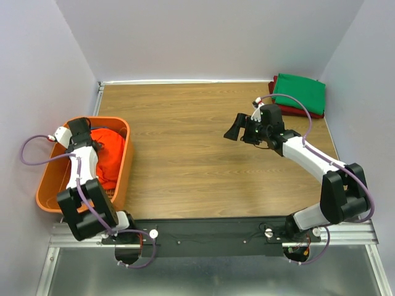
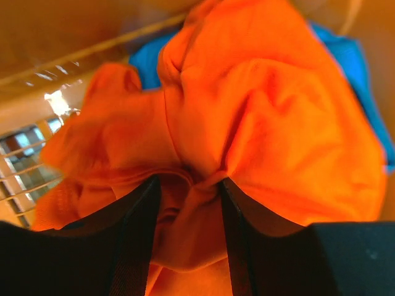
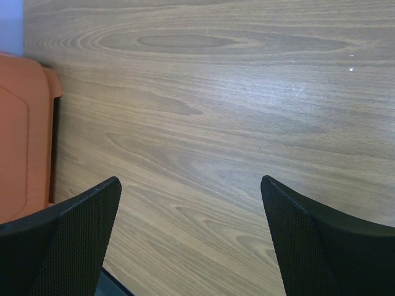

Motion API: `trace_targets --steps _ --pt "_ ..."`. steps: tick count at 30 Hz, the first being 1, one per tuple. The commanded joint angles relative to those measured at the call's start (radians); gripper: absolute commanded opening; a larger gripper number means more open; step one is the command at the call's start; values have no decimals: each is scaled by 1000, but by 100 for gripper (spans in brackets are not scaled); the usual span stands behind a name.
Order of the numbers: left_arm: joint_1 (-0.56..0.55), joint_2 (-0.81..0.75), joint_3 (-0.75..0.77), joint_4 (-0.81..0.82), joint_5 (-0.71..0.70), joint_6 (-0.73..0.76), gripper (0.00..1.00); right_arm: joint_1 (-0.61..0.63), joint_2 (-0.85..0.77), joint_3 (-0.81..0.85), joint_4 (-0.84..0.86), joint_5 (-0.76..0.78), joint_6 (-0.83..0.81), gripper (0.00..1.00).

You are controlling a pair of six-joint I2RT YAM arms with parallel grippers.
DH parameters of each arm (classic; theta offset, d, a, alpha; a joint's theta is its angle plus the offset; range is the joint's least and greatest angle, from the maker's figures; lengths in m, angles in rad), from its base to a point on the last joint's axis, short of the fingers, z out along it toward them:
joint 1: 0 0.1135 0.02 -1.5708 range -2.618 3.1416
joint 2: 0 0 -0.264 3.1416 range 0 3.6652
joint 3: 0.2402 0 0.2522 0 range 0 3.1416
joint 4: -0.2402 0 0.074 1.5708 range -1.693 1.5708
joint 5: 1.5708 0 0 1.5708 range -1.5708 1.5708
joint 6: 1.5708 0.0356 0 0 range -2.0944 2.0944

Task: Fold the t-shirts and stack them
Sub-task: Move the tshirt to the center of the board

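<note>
The crumpled orange t-shirt (image 1: pixel 111 157) is heaped along the length of the basket (image 1: pixel 126 166), one fold being straddled by the parted jaws of the left gripper (image 2: pixel 189 185).

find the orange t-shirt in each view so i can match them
Top external: orange t-shirt lies in the basket at far left.
Left wrist: fills the frame, up close.
Right wrist: not in it.
Shared landmark: the orange basket, its wall at the right wrist view's left edge.

- Orange shirt (image 2: pixel 265 123): crumpled, heaped in the basket (image 1: pixel 111 119) at left.
- Teal-blue shirt (image 2: pixel 145 61): beneath the orange one, mostly hidden.
- Green shirt (image 1: pixel 300 92): folded flat, atop the dark red shirt (image 1: pixel 316 115), far right corner.
</note>
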Motion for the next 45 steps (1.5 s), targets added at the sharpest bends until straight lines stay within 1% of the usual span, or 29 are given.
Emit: trace_targets --steps 1,2,3,4,5,6,7,12,17,21,22,24,25,26,27,28,30,31,32,34,35,36,37,38,39,40,42,44,45 --pt "10 41 -9 50 58 -11 50 -3 11 11 0 -32 0 100" --pt "11 38 -11 51 64 -10 47 -2 9 9 0 -31 -3 100" --pt "11 30 -9 53 64 -5 42 -2 8 9 0 -31 -3 100" --pt "11 21 -9 61 69 5 32 -3 8 9 0 -26 -4 100" --pt "11 -3 -6 61 66 11 26 -2 6 8 0 -25 -4 100" --pt "11 -16 -2 62 66 19 16 -3 6 9 0 -25 -4 100" --pt "13 -30 15 64 67 42 0 -3 6 9 0 -28 -4 100" --pt "13 -132 122 13 66 90 0 -3 5 14 0 -37 -3 100" --pt "14 -235 290 -20 78 124 0 -3 8 17 0 -72 5 100" --pt "14 -327 426 10 129 134 0 -3 11 14 3 -97 19 100" --pt "14 -342 469 62 155 137 0 -3 11 14 5 -104 22 100" --pt "14 -373 512 126 223 137 0 -5 13 13 6 -109 25 100" --pt "14 -376 558 160 309 128 0 -3 13 13 6 -110 25 100" --pt "14 -376 581 232 372 121 0 -5 11 13 6 -113 26 100" --pt "13 -360 607 267 427 111 0 -3 8 13 8 -113 25 100" --pt "13 -347 665 301 530 96 0 -5 6 11 9 -113 25 100" --pt "8 -306 710 419 628 30 0 -3 2 11 11 -101 23 100" --pt "-2 -291 747 517 699 9 0 -3 -3 14 11 -98 22 100" --pt "-19 -256 768 560 722 -26 0 -3 -6 16 11 -92 22 100" --pt "-108 -209 837 616 754 -27 0 -3 -10 22 11 -83 20 100" --pt "-152 -159 920 649 752 -13 0 -5 -15 28 11 -75 19 100" --pt "-274 -130 963 659 744 30 0 -3 -18 31 11 -69 17 100" --pt "-332 -101 1050 657 718 59 0 -3 -26 37 9 -67 16 100" --pt "-398 -43 1089 656 707 77 0 -3 -33 39 11 -57 14 100" --pt "-423 -15 1122 656 704 84 0 -3 -38 43 11 -52 11 100" --pt "-514 10 1149 653 692 88 0 -3 -46 43 9 -41 9 100" --pt "-567 56 1177 641 655 99 0 -3 -72 43 9 -12 5 100" --pt "-643 68 1145 628 571 136 0 -3 -96 39 8 11 2 100" --pt "-667 81 1132 628 554 143 0 -3 -124 33 9 35 -1 100"
